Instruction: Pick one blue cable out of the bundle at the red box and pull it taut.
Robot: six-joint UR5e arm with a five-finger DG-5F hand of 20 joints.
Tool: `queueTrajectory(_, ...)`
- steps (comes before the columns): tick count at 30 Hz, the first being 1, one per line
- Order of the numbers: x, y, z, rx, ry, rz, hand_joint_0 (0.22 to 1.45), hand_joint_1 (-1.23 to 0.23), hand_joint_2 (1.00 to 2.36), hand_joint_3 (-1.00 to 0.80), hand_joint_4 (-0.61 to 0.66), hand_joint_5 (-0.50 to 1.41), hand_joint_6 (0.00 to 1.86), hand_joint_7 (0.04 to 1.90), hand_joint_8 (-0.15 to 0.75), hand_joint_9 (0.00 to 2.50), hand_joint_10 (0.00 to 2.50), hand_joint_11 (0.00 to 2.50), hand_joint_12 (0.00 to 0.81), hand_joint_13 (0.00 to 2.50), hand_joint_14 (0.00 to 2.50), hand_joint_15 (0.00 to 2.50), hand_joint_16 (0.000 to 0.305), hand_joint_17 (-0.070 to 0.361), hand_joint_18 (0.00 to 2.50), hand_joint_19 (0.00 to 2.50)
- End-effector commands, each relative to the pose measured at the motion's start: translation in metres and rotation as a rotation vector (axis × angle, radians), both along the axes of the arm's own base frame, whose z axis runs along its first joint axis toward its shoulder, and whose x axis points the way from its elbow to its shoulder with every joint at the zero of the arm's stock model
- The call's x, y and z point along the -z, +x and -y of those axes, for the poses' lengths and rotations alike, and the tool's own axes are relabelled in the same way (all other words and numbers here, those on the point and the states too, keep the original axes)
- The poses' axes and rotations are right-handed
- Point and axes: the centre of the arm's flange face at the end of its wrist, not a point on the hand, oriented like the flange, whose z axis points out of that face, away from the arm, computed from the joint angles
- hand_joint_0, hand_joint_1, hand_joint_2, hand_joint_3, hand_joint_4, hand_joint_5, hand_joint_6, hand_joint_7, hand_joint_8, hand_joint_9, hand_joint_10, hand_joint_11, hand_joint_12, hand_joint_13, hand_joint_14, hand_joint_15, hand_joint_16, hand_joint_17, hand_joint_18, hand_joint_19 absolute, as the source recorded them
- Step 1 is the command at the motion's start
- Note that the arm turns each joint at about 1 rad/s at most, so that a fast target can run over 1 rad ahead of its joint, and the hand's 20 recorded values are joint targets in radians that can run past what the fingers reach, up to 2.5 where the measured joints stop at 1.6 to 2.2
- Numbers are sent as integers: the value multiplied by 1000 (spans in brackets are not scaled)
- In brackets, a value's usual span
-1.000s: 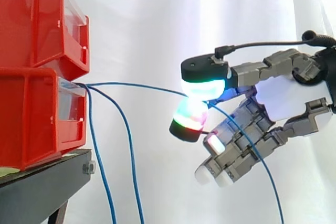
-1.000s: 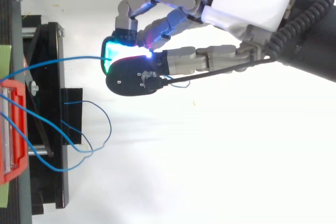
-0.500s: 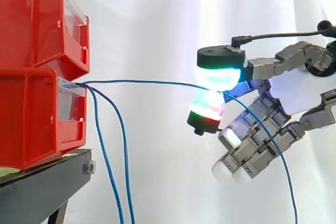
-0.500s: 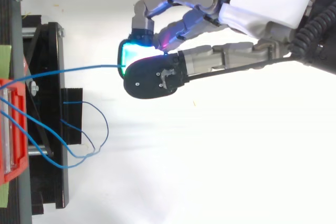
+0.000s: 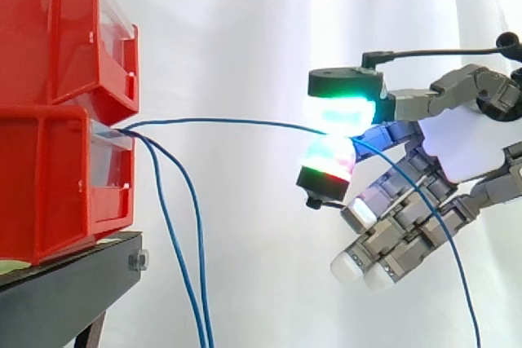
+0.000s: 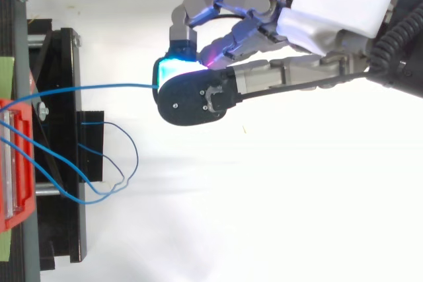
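**Side and top views: the pulling step.** The hand lies at 3 o'clock of the red box, well apart from it. Two glowing pads are pressed together on one blue cable. The other fingers hang curled below and hold nothing.

The pinched cable leaves the box mouth and runs toward 3 o'clock to the pads, nearly straight, with a faint upward bow. Beyond the pinch its free length drops toward 5 o'clock across the lower fingers.

Judged stage: selection and grasp are done, and tautening is nearly complete. The next move would call for a short further draw toward 3 o'clock, away from the box. The pinch must be firm enough that the thin cable does not slide between the pads, and the pull gentle enough not to drag the box.

The other blue cables fall from the same mouth toward 6 o'clock, loose and clear of the hand. An upper red bin sits on the box, which rests on a black stand. A white curtain backs the scene. Nothing stands in the pull path.
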Motion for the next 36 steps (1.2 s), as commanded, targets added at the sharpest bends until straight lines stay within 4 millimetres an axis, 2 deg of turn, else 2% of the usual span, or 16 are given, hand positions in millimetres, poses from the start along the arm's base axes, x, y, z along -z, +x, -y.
queueTrajectory(1, 0, 1, -2, -2, 37, 18, 798, -777, 1002, -468, -286, -209, 936, 1372, 287, 877, 13, 1002, 372, 562, 10, 318, 50, 113, 480, 177)
queueTrajectory(11, 1, 1, -2, 3, 52, 22, 810, -770, 1003, -452, -263, -207, 935, 1427, 293, 911, 12, 1007, 375, 568, 10, 317, 49, 111, 471, 189)
queueTrajectory(18, 27, -9, -2, 3, 54, -30, 814, -762, 1004, -465, -256, -208, 939, 1404, 289, 919, 11, 1004, 374, 569, 10, 318, 49, 111, 471, 191)
queueTrajectory(29, 29, -4, -4, 10, 89, 24, 810, -765, 1003, -458, -247, -209, 940, 1387, 291, 919, 11, 999, 375, 568, 10, 320, 49, 110, 474, 195)
queueTrajectory(30, 43, -6, -5, 9, 95, 37, 810, -765, 1003, -456, -248, -209, 940, 1386, 291, 920, 10, 1000, 375, 568, 10, 320, 49, 110, 473, 202)
queueTrajectory(36, 83, -4, -7, -20, 136, 160, 810, -766, 1003, -456, -247, -209, 939, 1401, 291, 919, 11, 1001, 374, 568, 10, 320, 49, 110, 474, 196)
